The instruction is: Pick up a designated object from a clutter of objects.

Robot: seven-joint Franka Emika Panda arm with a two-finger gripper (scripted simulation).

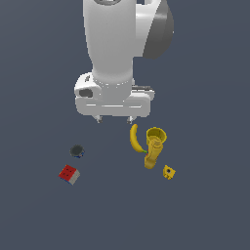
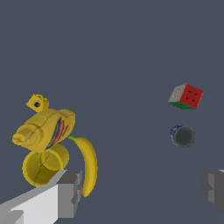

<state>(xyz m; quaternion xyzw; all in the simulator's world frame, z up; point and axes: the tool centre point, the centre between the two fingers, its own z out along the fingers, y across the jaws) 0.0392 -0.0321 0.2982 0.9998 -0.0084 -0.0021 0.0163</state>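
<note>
While the end effector hung open and empty above the desk, approach was the step in hand. Puzzle cube: apart from it, just beside dark disc. Next move: shift over cube, descend.

On the exterior view's left, the small gridded red, white and blue puzzle cube lies near the dark round disc. Well apart, on the right, the yellow banana lies just beside the yellow mug-like vessel, the tiny yellow block near them.
</note>
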